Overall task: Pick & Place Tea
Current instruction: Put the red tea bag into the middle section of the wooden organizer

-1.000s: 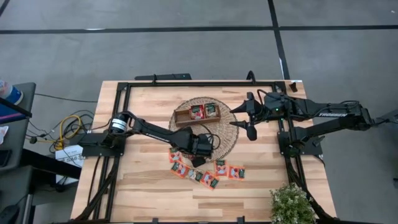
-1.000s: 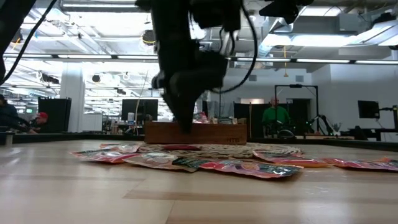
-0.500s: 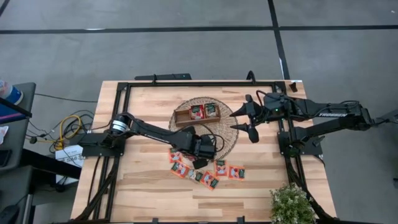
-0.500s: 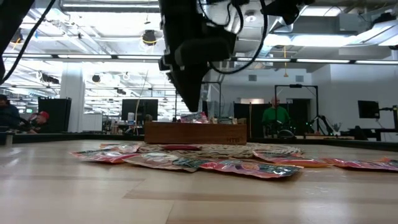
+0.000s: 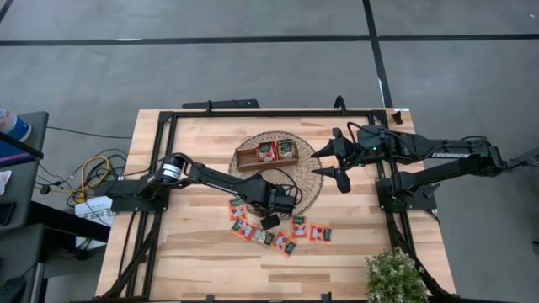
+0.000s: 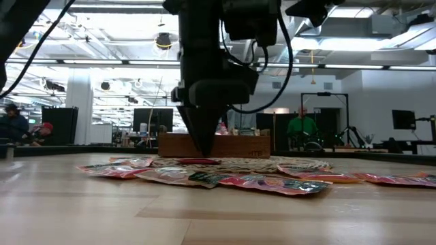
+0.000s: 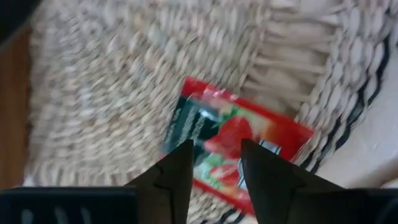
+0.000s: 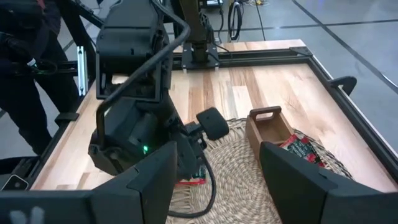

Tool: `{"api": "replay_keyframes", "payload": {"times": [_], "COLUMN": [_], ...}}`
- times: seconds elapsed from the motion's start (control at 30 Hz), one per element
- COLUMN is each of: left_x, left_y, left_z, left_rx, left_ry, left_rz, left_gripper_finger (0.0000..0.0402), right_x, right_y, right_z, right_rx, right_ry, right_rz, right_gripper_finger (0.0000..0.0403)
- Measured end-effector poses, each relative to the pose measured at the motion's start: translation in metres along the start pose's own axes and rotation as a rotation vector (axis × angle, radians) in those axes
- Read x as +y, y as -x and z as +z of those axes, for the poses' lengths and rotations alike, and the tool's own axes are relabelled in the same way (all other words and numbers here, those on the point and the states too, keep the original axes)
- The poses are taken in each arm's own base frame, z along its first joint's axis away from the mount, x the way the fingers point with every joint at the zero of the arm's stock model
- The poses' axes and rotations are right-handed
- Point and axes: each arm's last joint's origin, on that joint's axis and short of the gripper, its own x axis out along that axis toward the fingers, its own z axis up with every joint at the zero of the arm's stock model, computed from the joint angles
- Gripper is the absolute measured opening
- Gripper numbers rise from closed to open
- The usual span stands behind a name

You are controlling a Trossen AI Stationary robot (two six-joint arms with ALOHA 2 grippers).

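Several red-orange tea sachets (image 5: 278,236) lie loose on the wooden table near the front edge of the round woven mat (image 5: 307,189). Two more sachets (image 5: 276,150) lie in the brown wooden tray (image 5: 246,157), which stands on the mat. My left gripper (image 7: 216,165) is open and points down over one sachet (image 7: 249,140) that lies on the mat's fringe. In the low view its fingertips (image 6: 203,151) reach almost to the mat. My right gripper (image 5: 324,162) waits open, raised above the mat's right side. My left gripper comes from above, pointing down, with one finger (image 7: 177,171) on each side of the middle of the sachet's printed face (image 7: 217,134). The sachet lies flat on the mat's fringe. I cannot tell whether the fingertips touch it.
A potted plant (image 5: 394,278) stands at the table's near right corner. A black frame (image 5: 253,114) runs along the table's far and side edges. Bare wood lies at the left (image 5: 189,244). People show in the room beyond (image 6: 300,126).
My left gripper first rose from a little above the mat in front of the tray, then came down again a little nearer the table's near edge, over the sachet on the mat's fringe. The loose sachets and the tray have stayed where they were.
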Motion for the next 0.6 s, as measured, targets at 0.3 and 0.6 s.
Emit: {"api": "replay_keyframes", "payload": {"times": [0.3, 0.6], "left_x": [0.004, 0.001], "left_y": [-0.023, -0.038], "left_z": [0.007, 0.006], "left_rx": [0.048, 0.083], "left_ry": [0.009, 0.013], "left_rz": [-0.021, -0.028], "left_gripper_finger": [0.0136, 0.0085], "right_x": [0.000, 0.000], "right_y": [0.000, 0.000], "right_z": [-0.002, -0.003], "right_rx": [0.017, 0.030], "right_ry": [-0.001, -0.001], "right_rz": [0.002, 0.003], "right_gripper_finger": [0.0224, 0.0224]}}
